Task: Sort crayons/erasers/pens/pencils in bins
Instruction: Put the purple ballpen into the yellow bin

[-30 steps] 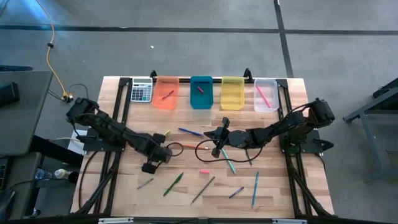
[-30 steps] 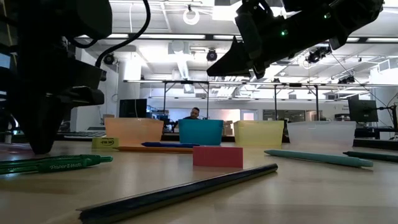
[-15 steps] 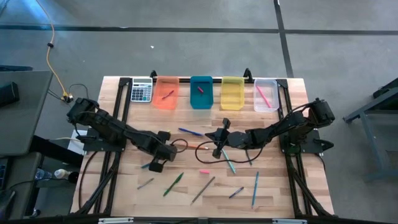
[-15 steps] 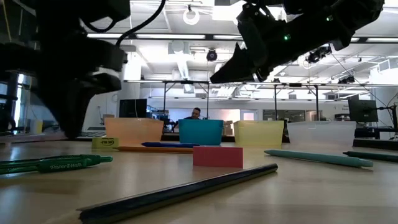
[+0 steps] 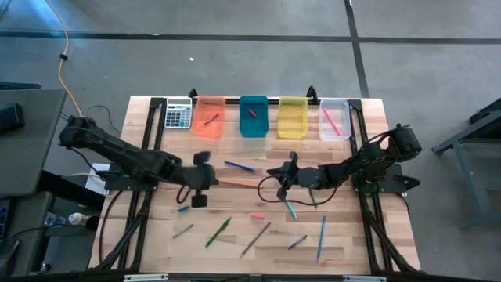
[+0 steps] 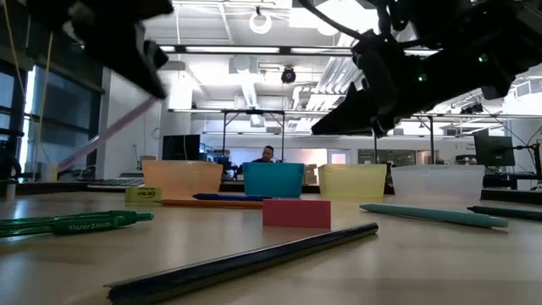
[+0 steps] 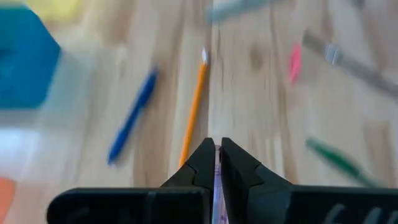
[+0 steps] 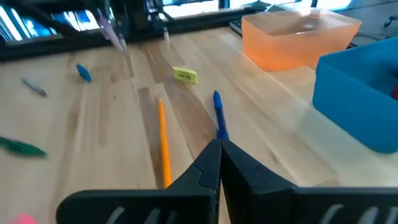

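So the left claw [image 5: 200, 178] is up off the wooden bench [image 5: 344, 243], pinched tight on a thin pale purple stick [image 6: 110, 135] that hangs tilted below it, probably a crayon. My guess is it's lifted high so the right claw can take it over to the four small translucent plastic bins [image 5: 253, 116] lined up along the far edge: orange, teal, yellow, clear. Which one it belongs in, I can't tell.

The right claw [image 5: 287, 170] hangs mid-bench, fingers fully together and holding nothing, just waiting by the look of it.

Plenty left lying around: a thin orange pencil [image 5: 239, 184] between the two claws, a slim blue pen [image 5: 238, 165] beside it, a green pen [image 5: 218, 232], a stubby pink eraser [image 5: 257, 215], a yellow-green eraser [image 8: 185, 75].
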{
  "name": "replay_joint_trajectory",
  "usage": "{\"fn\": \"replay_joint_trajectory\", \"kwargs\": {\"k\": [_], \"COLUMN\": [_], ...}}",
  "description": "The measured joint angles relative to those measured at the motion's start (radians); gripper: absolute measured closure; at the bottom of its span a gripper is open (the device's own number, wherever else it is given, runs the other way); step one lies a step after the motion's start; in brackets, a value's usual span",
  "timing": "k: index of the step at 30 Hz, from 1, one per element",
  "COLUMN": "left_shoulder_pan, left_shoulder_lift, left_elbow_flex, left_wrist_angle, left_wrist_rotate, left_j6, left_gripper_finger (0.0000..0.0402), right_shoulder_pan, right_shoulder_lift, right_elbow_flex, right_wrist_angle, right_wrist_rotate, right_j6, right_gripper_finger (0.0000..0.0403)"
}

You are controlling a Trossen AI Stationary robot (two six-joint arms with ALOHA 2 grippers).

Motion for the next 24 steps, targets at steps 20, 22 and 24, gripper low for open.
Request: {"fn": "replay_joint_trajectory", "kwargs": {"k": [20,22,24], "left_shoulder_pan": [0.09,0.094,0.1], "left_shoulder_lift": [-0.016,0.015,0.034], "left_elbow_flex": [-0.002,-0.003,-0.002], "left_wrist_angle": [0.602,0.655,0.702], "left_wrist_rotate": [0.067,0.09,0.111], "left_j6": [0.104,0.106,0.115], "left_gripper_finger": [0.0401,0.0401,0.0401], "right_shoulder_pan": [-0.005,-0.003,-0.003], "right_shoulder_lift": [0.033,0.057,0.088], "right_elbow_flex": [0.249,0.26,0.277], "right_wrist_angle": [0.062,0.104,0.135], "right_wrist_rotate": [-0.24,-0.244,-0.25], "right_j6": [-0.154,-0.168,-0.182], "right_gripper_finger": [0.0206,0.0191,0.0183]}}
